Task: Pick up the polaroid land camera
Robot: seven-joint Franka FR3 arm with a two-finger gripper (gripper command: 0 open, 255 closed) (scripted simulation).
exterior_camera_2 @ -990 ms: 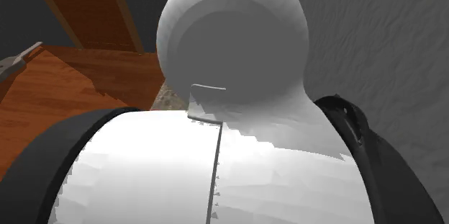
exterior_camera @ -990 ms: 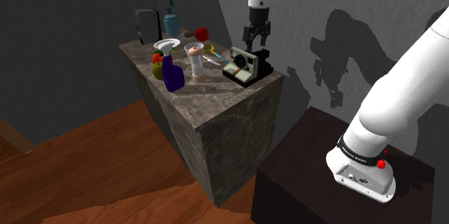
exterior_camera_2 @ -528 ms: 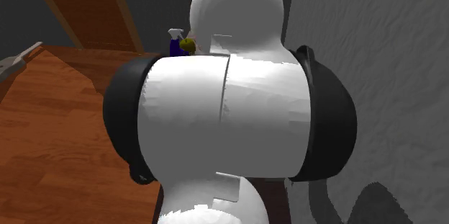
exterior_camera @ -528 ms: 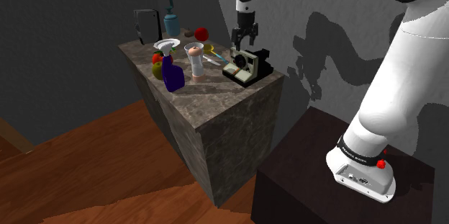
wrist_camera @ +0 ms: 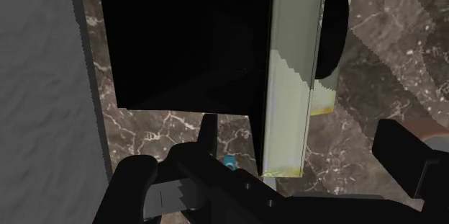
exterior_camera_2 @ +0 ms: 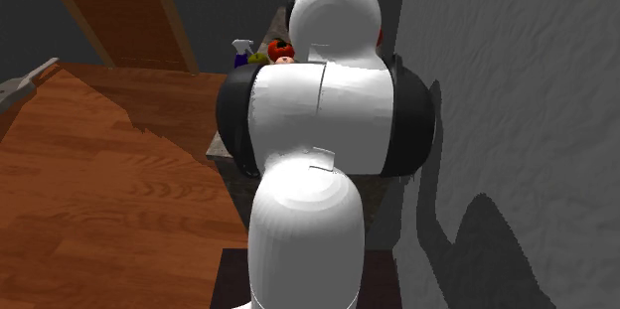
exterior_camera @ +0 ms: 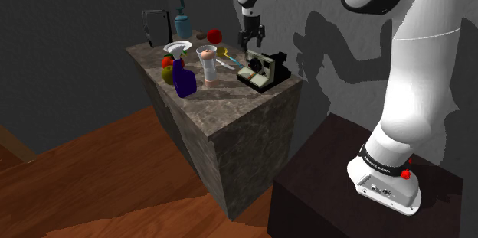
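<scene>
The polaroid camera (exterior_camera: 261, 69) has a black body with a cream front and sits near the back edge of the marble counter (exterior_camera: 230, 118), by the wall. My gripper (exterior_camera: 251, 42) hangs just above the camera's far end, open and holding nothing. In the wrist view the camera's black body (wrist_camera: 187, 42) and cream front (wrist_camera: 291, 86) lie just ahead of the gripper (wrist_camera: 266, 168). The fingers (wrist_camera: 133, 183) stand wide apart and do not touch it.
On the counter to the shoulder view's left of the camera stand a cup (exterior_camera: 207, 65), a purple spray bottle (exterior_camera: 182, 80), an apple (exterior_camera: 167, 72), a white plate (exterior_camera: 177, 47), a teal dispenser (exterior_camera: 182, 21) and a black box (exterior_camera: 155, 24). The grey wall is close behind. My arm (exterior_camera_2: 318, 128) blocks most of the second exterior view.
The gripper has shifted toward the shoulder view's left, from over the camera's right part to its far left end. The arm has swung more upright.
</scene>
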